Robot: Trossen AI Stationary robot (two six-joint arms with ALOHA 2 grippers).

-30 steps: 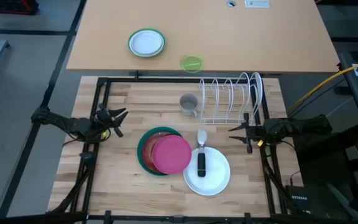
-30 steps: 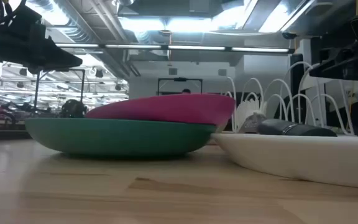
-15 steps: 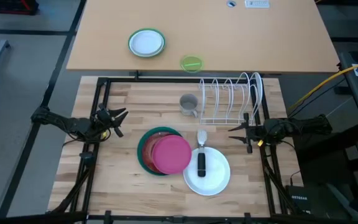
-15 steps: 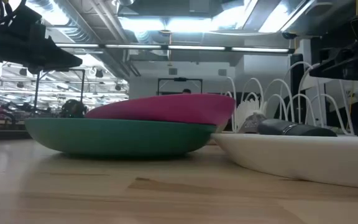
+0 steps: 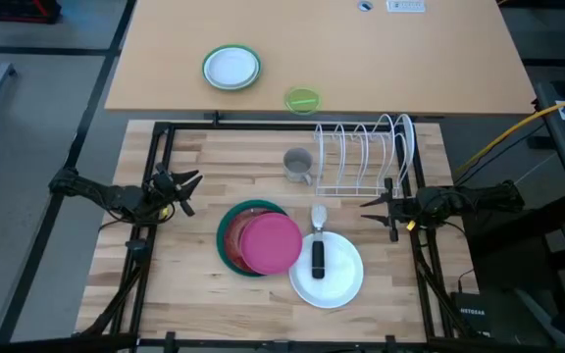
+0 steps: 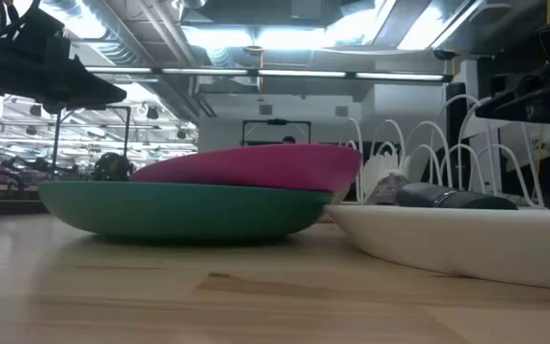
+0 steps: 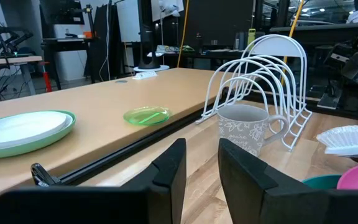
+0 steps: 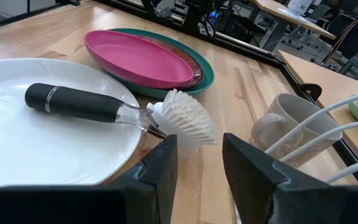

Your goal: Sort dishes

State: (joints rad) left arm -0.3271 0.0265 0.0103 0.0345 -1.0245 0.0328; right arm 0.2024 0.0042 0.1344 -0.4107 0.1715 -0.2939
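Left gripper point(image 5: 190, 180): over the table's left side, fingers parted, holding nothing.
Teal plate point(image 5: 228, 238): table centre, bottom of a stack of 3.
Red plate point(image 8: 196, 68): between, only its rim showing.
Pink plate point(image 5: 269, 243): on top.
White plate point(image 5: 339, 277): just right of the stack, brush point(image 5: 317, 253) lying on it.
Mug point(image 5: 298, 164): beside the rack point(image 5: 363, 155).
Right gripper point(image 5: 369, 206): near the rack, fingers apart, empty.
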